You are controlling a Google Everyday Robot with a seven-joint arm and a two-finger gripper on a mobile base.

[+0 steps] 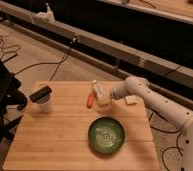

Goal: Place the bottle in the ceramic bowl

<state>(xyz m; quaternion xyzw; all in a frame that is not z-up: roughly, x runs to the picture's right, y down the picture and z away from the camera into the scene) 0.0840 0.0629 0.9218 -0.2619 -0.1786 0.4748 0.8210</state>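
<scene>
Just beside the gripper [105, 98], the bottle [96, 89]

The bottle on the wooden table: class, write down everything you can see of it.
The bottle is small, slim and white, plastic-looking, with a white cap and a label with faint coloured print. It lies on its side near the far edge of the wooden table, just right of the orange-red sausage-shaped object and beyond the green ceramic bowl. The gripper sits open close against its right side; actual contact cannot be told.
</scene>
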